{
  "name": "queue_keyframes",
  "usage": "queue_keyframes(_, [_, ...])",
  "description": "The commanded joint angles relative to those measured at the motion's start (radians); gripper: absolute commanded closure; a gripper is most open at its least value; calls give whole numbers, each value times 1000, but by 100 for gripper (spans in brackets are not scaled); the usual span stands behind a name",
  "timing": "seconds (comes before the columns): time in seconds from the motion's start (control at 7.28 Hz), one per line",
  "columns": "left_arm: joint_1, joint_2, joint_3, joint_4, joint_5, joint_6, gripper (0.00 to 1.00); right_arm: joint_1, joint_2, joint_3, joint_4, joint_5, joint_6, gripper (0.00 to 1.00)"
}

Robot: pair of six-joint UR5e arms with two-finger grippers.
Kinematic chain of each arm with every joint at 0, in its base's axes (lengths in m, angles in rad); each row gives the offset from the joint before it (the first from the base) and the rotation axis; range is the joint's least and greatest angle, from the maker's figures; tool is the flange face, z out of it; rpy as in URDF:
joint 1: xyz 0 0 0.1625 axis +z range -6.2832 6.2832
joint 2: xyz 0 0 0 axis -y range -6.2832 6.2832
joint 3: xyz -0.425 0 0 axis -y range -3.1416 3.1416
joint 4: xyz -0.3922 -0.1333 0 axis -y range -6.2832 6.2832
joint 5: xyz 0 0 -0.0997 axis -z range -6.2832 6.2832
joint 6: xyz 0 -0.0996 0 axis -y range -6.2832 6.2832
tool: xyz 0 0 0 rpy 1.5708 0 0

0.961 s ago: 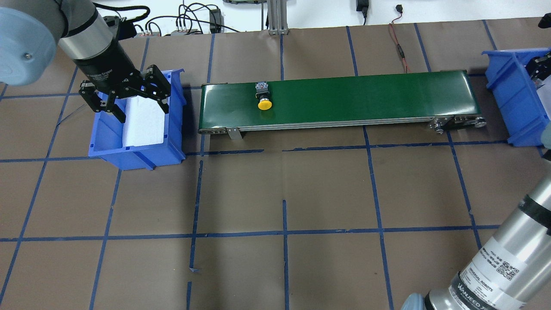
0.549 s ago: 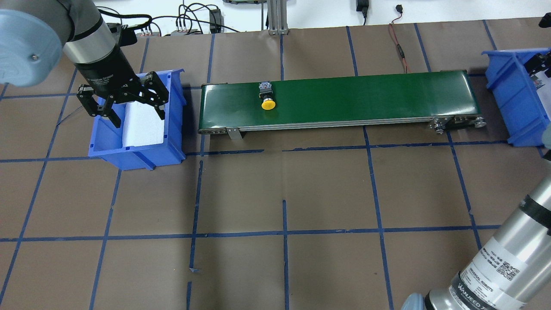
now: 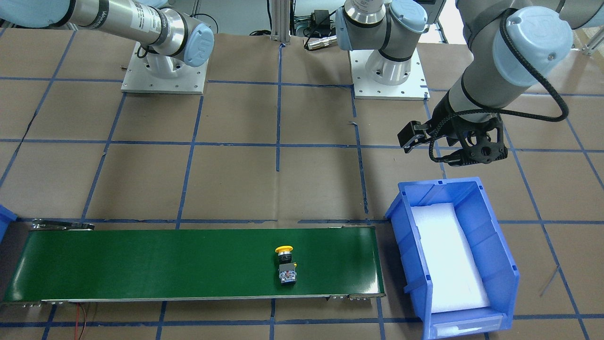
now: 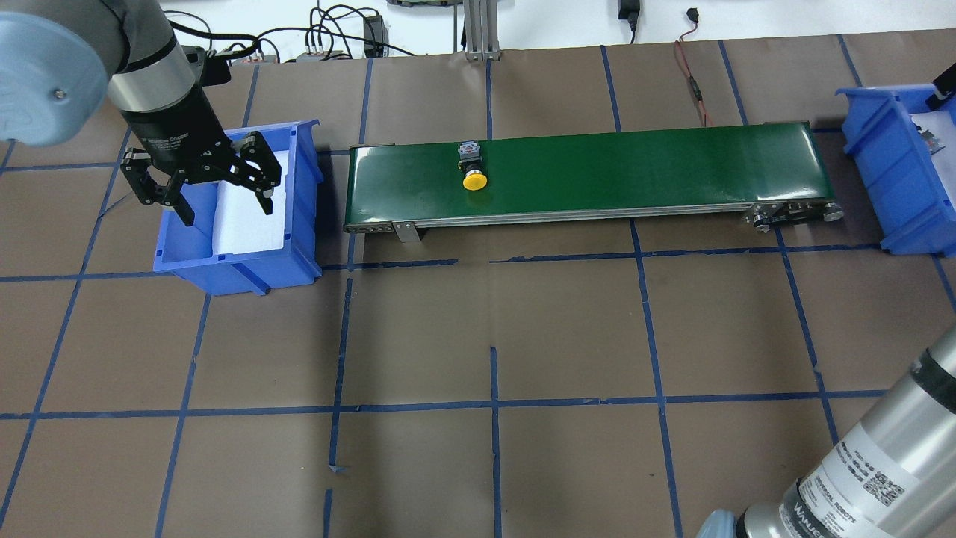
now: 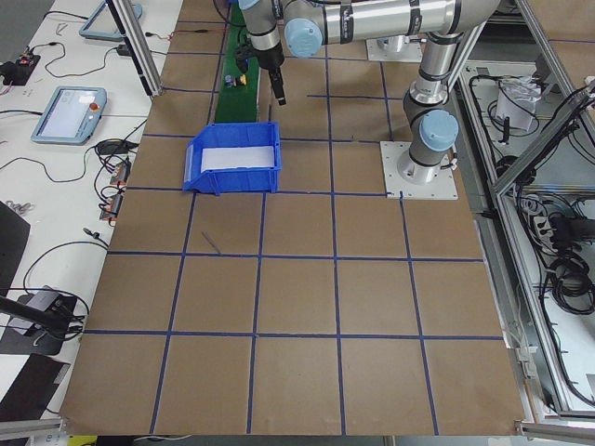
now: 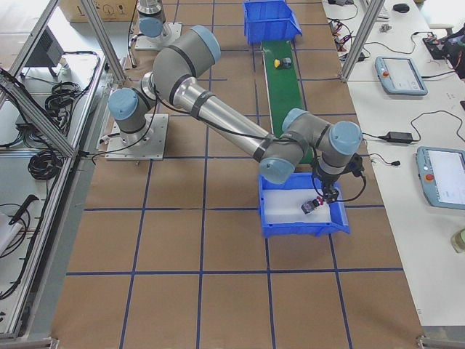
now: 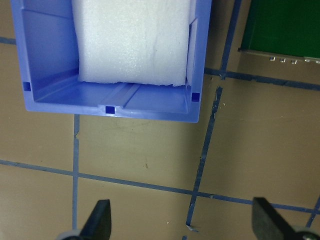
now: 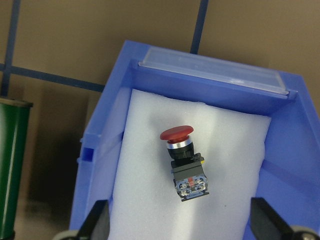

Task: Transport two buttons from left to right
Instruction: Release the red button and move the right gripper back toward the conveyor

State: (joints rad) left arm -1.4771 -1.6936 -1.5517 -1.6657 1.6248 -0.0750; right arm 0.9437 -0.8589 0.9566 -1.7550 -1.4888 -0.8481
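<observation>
The yellow button (image 4: 473,170) lies on its side on the green conveyor belt (image 4: 635,164), toward the belt's left end; it also shows in the front view (image 3: 285,267). The red button (image 8: 184,162) lies on white foam inside the right blue bin (image 8: 100,150), also seen from the right side (image 6: 312,206). My right gripper (image 8: 180,225) hangs open above that bin, holding nothing. My left gripper (image 4: 226,209) is open and empty, raised over the robot-side end of the left blue bin (image 4: 239,261).
The left bin (image 3: 500,255) holds only a white foam pad (image 7: 132,40). Cables run along the table's far edge (image 4: 328,33). Blue tape lines grid the brown table (image 4: 493,403). Both arm bases (image 3: 389,75) stand on the robot's side.
The yellow button has ridden right along the belt. My left gripper has drifted left and toward the robot, still open. The right arm has shifted right in the overhead view.
</observation>
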Motion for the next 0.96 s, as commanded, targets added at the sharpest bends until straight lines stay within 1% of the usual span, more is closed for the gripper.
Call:
queue_keyframes(0.0, [1,-4,2,6,-6,0,0,83,-69,1,2,19,0,0])
queue_keyframes(0.27, [1,-5,-1,-2,-6,-2,0,243,-95,17,-9,13,67,0])
queue_keyframes(0.41, [-8,11,-1,-2,-10,0,0,295,-98,22,-9,21,154,0])
queue_keyframes(0.55, [-8,34,1,-3,-3,7,0,338,-95,36,-18,28,164,0])
queue_keyframes(0.69, [-5,9,-10,-8,0,6,0,389,-89,53,-27,22,194,0])
queue_keyframes(0.82, [-5,15,-2,-59,3,-2,0,452,-84,69,-30,15,264,0])
